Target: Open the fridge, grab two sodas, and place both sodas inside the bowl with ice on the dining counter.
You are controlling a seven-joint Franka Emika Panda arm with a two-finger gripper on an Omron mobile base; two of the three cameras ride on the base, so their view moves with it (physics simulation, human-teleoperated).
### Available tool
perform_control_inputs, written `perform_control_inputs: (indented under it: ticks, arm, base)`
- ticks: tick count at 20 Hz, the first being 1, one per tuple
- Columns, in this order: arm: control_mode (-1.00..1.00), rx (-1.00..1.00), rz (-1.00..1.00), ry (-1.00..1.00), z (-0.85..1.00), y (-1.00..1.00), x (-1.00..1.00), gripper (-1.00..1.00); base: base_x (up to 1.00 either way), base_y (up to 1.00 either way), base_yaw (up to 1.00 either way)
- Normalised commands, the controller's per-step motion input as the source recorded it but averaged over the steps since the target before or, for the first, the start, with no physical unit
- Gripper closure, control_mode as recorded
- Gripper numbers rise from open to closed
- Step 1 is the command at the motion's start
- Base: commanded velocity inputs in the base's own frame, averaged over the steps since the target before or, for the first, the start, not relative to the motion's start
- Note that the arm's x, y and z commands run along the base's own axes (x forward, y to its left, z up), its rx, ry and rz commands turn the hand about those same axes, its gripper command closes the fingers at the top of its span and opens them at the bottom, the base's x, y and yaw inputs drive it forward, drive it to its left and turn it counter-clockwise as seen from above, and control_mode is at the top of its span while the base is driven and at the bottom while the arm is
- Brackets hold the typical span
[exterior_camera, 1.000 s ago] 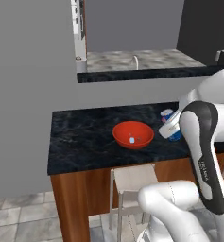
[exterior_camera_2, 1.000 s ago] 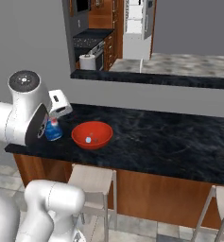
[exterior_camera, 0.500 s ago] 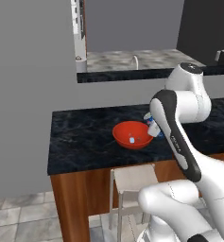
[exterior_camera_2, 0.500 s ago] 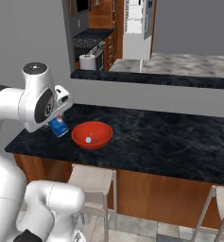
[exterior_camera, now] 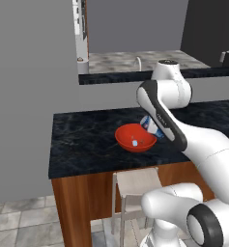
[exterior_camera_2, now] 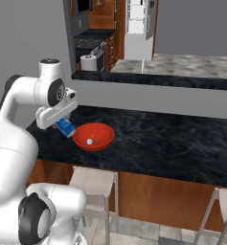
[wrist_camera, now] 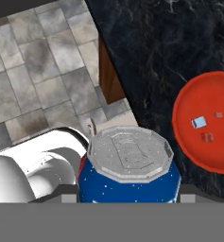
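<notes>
My gripper (exterior_camera: 152,126) is shut on a soda, a small blue can (exterior_camera: 150,125) with a silver top, and holds it tilted just above the dining counter (exterior_camera: 87,140). The can (exterior_camera_2: 65,128) hangs beside the near rim of the red-orange bowl (exterior_camera_2: 93,136), on the arm's side. In the hand view the can's lid (wrist_camera: 129,153) sits close in front, with the bowl (wrist_camera: 210,127) and a few pale ice pieces to its right on the black marble top (wrist_camera: 146,56). The bowl (exterior_camera: 135,137) holds ice alone.
A pale stool (exterior_camera: 135,185) stands under the counter's front edge; another stool (exterior_camera_2: 93,182) shows from the other side. Behind rises a black ledge with a faucet (exterior_camera: 139,62). Far back, the fridge (exterior_camera_2: 136,28) shows white shelves. Tiled floor (wrist_camera: 33,71) lies below.
The arm has swung along the counter toward the bowl, carrying the blue can from the counter's end to the bowl's rim. The bowl has not moved.
</notes>
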Motion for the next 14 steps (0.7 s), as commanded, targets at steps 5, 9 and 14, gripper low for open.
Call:
perform_control_inputs:
  ticks: [5, 9, 14]
  arm:
    - [-1.00, -0.01, 0.12, 0.01, -0.45, -0.02, 0.28, 1.00]
    - [-1.00, 0.00, 0.10, 0.00, -0.35, -0.08, 0.44, 1.00]
    - [-1.00, 0.00, 0.07, 0.05, -0.23, -0.06, 0.50, 1.00]
  base:
    - [0.00, 0.00, 0.00]
    - [0.00, 0.00, 0.00]
    - [0.00, 0.00, 0.00]
